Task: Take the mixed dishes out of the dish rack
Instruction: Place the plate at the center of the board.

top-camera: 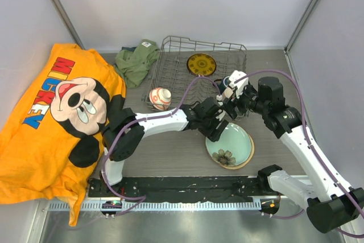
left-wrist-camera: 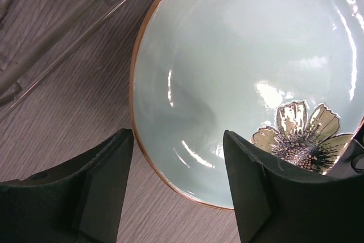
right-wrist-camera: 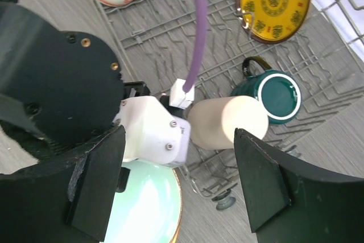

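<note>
- The left gripper (left-wrist-camera: pixel 176 136) is open. Its two dark fingers (left-wrist-camera: pixel 108 180) stand on either side of the left rim of the green plate (left-wrist-camera: pixel 244 66), and no contact with the plate can be seen.
- The green plate lies flat on the table (top-camera: pixel 170 157), out in front of the dish rack (top-camera: pixel 170 61). It has a painted flower near its edge.
- In the top view, a tan edge shows under the plate's right side; what it belongs to cannot be told.
- The right gripper (right-wrist-camera: pixel 179 138) is spread wide and holds nothing. It hangs over the near right part of the rack.
- The beige cup (right-wrist-camera: pixel 230 122) lies on its side in the rack below the right gripper, just beside the teal mug (right-wrist-camera: pixel 274 95).
- The yellow plate (right-wrist-camera: pixel 274 1) leans among the tines at the back of the rack.
- The red-orange bowl (top-camera: pixel 160 98) sits at the rack's near left corner.
- An orange shirt (top-camera: pixel 57 123) and a green cloth (top-camera: pixel 136 61) lie to the left of the rack.
</note>
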